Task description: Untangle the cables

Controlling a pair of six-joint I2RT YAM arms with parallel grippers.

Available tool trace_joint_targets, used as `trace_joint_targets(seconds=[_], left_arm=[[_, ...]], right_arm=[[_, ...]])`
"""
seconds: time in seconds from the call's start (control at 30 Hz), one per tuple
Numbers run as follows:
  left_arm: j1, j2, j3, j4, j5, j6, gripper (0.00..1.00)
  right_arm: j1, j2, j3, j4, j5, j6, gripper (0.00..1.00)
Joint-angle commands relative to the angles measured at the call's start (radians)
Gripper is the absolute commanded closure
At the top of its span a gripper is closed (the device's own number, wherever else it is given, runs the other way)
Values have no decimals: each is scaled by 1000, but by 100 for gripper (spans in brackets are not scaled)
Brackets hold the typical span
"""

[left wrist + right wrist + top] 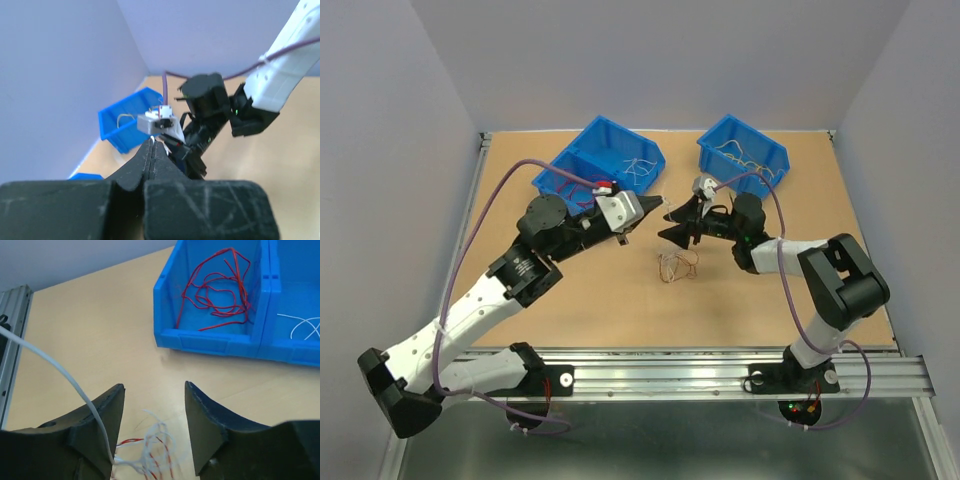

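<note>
Cables (677,266) sit as a small tangled bunch on the worktop (570,310), mid-table, in the top view. It lies just nearer the arm bases than both grippers. Left gripper (657,204) is held far higher than right gripper (668,225), neither touching the bunch. Two blue bins (605,160) stand at the far side and already hold loose wires. Step, by my read: pulling one strand free of the bunch, sorting partly done.

Left wrist view: left gripper (151,148) is clenched, jaws pressed flat together. There is a pale fleck at the tips, but I cannot tell if a wire is pinched there. Bunch not in this view.

Right wrist view: right gripper (154,387) is released, jaws wide apart, nothing between them. The bunch (150,452), white and red loops, lies below and just beyond the gap. A white strand (60,369) runs from it past one finger and out of frame. Red wires (215,287) lie separate in the bin.

Next move likely needs the right gripper to close in mid-air on the white strand so it can be drawn out. Risk is dragging the whole clump.
</note>
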Motion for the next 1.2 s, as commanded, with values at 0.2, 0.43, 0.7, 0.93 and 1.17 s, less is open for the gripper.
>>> trace_joint_targets(seconds=[0.2,0.43,0.7,0.93,1.17], left_arm=[[29,-248,-219,387,-379,-111,100],[71,-247,-278,510,-595,-140,100],[84,-69,-273,506,-465,-55,100],[84,46,-253,435,-123,-22,100],[84,80,-270,426,22,13,81]], right_arm=[[19,73,126,77,-84,32,90],[20,-12,88,80,-81,59,98],[19,-247,-39,80,-61,130,100],[19,-338,-78,44,0,139,99],[19,-299,-50,5,25,134,99]])
